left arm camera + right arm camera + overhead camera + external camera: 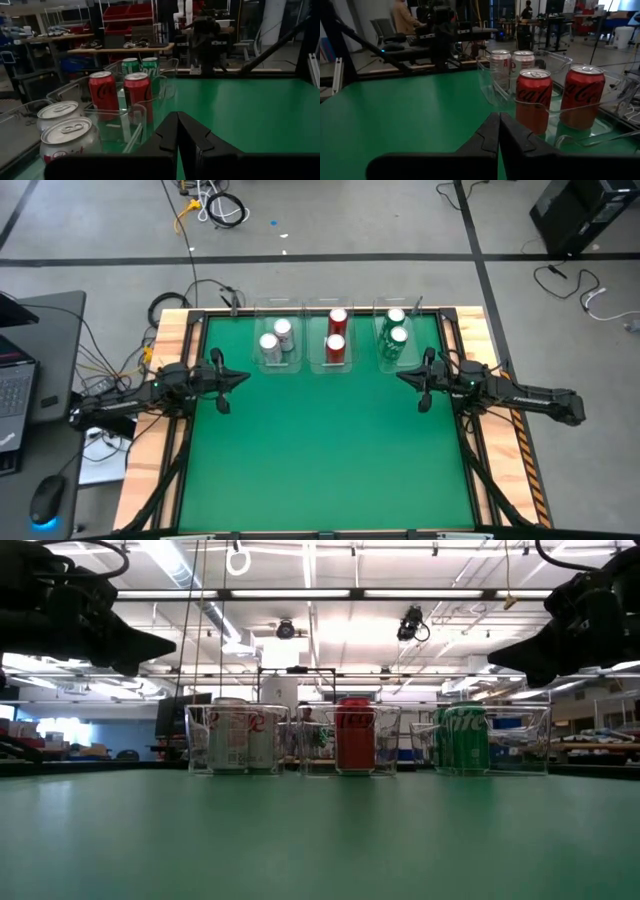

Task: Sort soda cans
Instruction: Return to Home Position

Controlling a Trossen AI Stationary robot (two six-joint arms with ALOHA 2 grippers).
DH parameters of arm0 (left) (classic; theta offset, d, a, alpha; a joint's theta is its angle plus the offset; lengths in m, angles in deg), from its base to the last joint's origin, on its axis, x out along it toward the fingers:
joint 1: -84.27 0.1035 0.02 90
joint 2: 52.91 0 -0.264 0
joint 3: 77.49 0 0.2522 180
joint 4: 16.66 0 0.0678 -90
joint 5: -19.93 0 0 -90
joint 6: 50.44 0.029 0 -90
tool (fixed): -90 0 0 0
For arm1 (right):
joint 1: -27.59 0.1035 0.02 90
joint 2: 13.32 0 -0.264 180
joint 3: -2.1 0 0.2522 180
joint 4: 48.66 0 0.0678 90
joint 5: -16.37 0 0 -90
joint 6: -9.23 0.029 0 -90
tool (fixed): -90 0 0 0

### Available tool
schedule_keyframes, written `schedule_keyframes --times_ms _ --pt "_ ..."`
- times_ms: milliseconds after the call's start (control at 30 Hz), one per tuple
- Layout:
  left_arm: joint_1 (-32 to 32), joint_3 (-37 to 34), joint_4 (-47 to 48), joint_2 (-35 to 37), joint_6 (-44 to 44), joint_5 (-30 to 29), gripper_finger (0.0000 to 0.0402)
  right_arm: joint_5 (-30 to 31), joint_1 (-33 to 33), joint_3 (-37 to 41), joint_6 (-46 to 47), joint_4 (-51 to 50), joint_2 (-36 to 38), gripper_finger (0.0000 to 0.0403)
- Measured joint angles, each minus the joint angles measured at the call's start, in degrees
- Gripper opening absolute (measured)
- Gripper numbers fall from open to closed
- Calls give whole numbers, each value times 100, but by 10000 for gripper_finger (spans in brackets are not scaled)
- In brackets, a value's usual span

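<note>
From above, you have all six cans lined up along the upper edge of the green table [320, 460], two to each clear bin. The silver cans [271, 346] stand in the left bin [197, 740], upper left of centre. The red cans [335, 345] stand in the middle bin [315, 745], top centre. The green cans [398, 337] stand in the right bin [520, 740], upper right of centre. Every can is upright, one behind the other in its bin.

Your left gripper [243, 377] hangs over the table at the left of the frame, just below the left bin, with its tip pointing toward the middle. Its wrist view shows the two fingers pressed together with nothing between them. Your right gripper [402, 376] mirrors it at the right, just below the right bin, its fingers likewise pressed together and empty. In the low view both grippers sit high in the upper corners, well above the cans.
</note>
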Motion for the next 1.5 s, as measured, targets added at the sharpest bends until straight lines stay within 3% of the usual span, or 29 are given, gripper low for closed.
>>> schedule_keyframes --times_ms 1500 --pt "0 -2 1 2 -10 -8 14 -4 0 0 -14 6 0 24"
